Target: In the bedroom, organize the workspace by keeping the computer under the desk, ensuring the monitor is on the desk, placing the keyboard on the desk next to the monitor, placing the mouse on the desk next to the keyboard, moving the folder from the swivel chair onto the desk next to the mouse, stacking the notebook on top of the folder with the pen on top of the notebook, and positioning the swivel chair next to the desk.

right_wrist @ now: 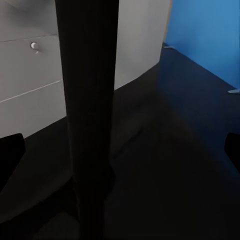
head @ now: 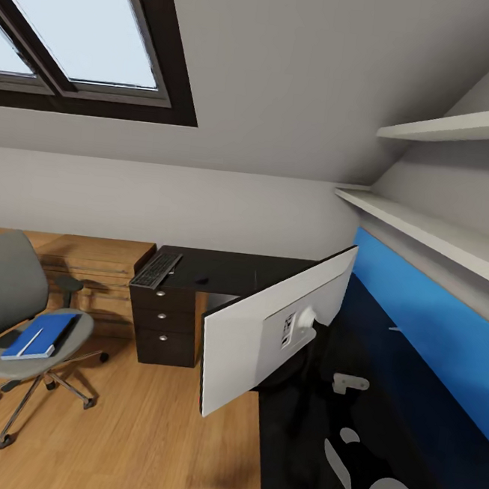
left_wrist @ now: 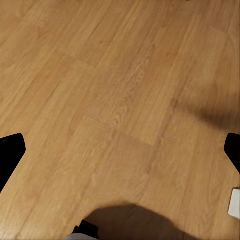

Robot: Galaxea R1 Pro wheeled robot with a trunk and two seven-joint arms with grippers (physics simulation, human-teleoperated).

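The black-topped desk runs along the wall and turns toward me at the right. The monitor stands on it with its white back to me. At the desk's far left end lies the keyboard, with the small dark mouse just right of it. The swivel chair stands on the floor at the left. On its seat lies the blue folder with the white pen on top. My left gripper is open over bare wood floor. My right gripper is open above the desk top, close to a dark upright post.
A light wood cabinet stands behind the chair, beside the dark drawers. Two white shelves jut from the sloped right wall above the blue back panel. Open wood floor lies between chair and desk.
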